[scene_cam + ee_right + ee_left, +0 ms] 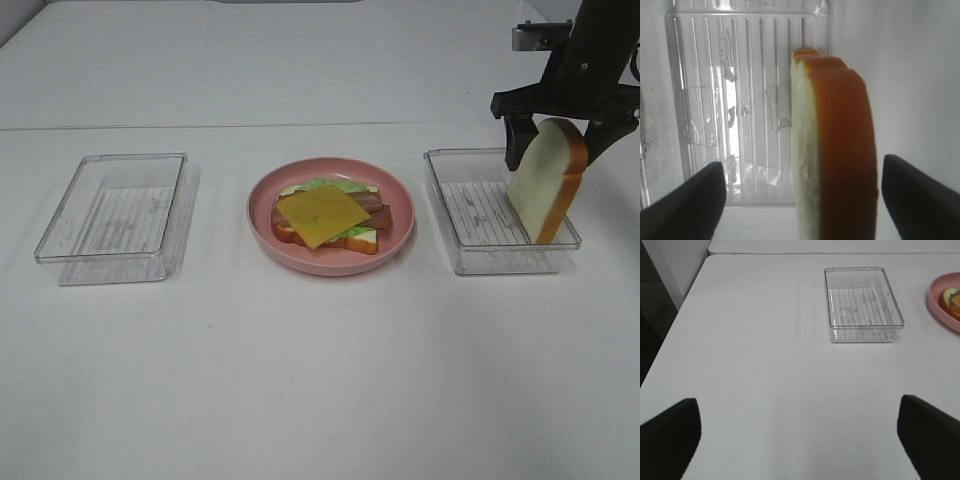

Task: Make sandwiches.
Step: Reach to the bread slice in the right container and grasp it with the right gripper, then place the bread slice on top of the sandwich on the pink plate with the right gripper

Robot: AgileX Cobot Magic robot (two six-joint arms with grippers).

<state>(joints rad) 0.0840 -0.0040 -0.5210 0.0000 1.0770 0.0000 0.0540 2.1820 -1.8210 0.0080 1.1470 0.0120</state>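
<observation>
In the right tray (470, 250), at 3 o'clock from the plate (398, 235), a bread slice (545, 180) stands edge-up as the right gripper (560, 135) closes on it; it could easily be dropped askew onto the cheese (322, 215).

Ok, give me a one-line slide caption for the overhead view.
Right gripper closes on a bread slice in the right tray; the open sandwich waits on the pink plate.

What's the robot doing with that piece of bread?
It's making a toy sandwich. The right gripper is closing on a bread slice standing upright in the clear tray on the right. On the pink plate sit bread, lettuce, bacon and a cheese square on top, with no top slice yet. The left gripper hangs open over bare table near the other tray.
</observation>
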